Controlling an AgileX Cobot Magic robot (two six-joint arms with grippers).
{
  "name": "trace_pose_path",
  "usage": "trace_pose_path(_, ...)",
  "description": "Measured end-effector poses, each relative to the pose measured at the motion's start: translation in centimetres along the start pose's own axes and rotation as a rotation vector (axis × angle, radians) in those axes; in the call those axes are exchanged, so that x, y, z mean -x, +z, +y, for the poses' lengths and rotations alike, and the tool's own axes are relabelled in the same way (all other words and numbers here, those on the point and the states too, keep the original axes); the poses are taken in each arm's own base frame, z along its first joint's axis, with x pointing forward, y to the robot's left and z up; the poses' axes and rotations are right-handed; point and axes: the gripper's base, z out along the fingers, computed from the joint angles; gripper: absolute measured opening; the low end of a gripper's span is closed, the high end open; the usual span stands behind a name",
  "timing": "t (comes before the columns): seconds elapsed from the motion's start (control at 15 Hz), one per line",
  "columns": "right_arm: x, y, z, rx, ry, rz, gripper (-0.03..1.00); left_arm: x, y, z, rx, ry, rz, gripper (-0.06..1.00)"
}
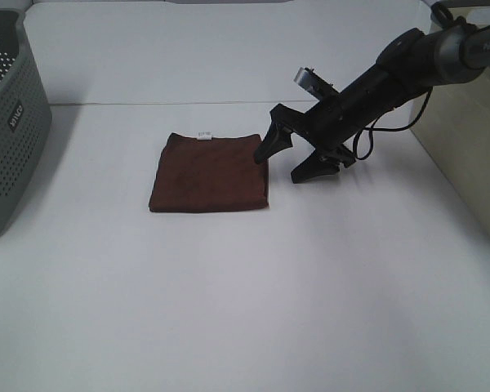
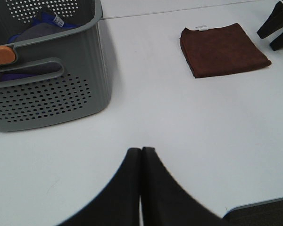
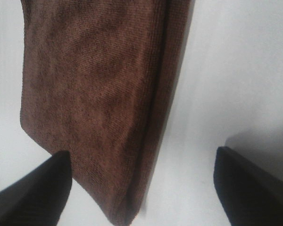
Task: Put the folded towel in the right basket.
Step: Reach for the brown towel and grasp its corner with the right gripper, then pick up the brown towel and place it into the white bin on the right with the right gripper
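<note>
A folded brown towel (image 1: 210, 172) with a small white tag lies flat on the white table. It also shows in the left wrist view (image 2: 221, 49) and fills much of the right wrist view (image 3: 99, 99). My right gripper (image 1: 282, 165) is open and low at the towel's right edge, one finger over the edge, the other on bare table. The right basket (image 1: 474, 147) is cream and stands at the right edge. My left gripper (image 2: 140, 155) is shut and empty above bare table, far from the towel.
A grey perforated basket (image 1: 12, 122) stands at the left edge; in the left wrist view (image 2: 52, 84) it holds blue and grey cloth. The table's front edge (image 2: 259, 205) shows near my left gripper.
</note>
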Motion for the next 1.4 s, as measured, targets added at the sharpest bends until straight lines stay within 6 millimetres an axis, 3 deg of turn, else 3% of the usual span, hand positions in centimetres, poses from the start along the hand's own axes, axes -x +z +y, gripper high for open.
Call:
trace_pose_path(0.13,0.1,0.6,0.0,0.030,0.028,-0.008,0.80,0.0,0.0,0.0,0.000,0.000,0.000,0.00)
trace_pose_path(0.33,-0.1,3.1,1.6,0.095,0.040,0.009,0.78,0.0,0.0,0.0,0.000,0.000,0.000,0.00)
trace_pose_path(0.53,-1.1,5.6,3.5,0.129,0.034,0.047,0.68,0.0,0.0,0.0,0.000,0.000,0.000,0.00)
trace_pose_path(0.67,-1.9,7.1,4.3,0.129,0.025,0.066,0.39,0.0,0.0,0.0,0.001,0.000,0.000,0.00)
trace_pose_path(0.8,-1.9,7.2,4.3,0.127,0.030,0.060,0.12,0.0,0.0,0.0,0.001,0.000,0.000,0.00)
trace_pose_path(0.87,-1.8,7.2,4.4,0.132,0.039,0.058,0.03,0.0,0.0,0.0,0.001,0.000,0.000,0.00)
trace_pose_path(1.07,-1.8,7.0,4.5,0.142,0.047,0.053,0.02,0.0,0.0,0.0,0.001,0.000,0.000,0.00)
trace_pose_path(1.4,-0.9,3.7,7.3,0.148,-0.026,-0.001,0.02,0.0,0.0,0.0,0.001,0.000,0.000,0.00)
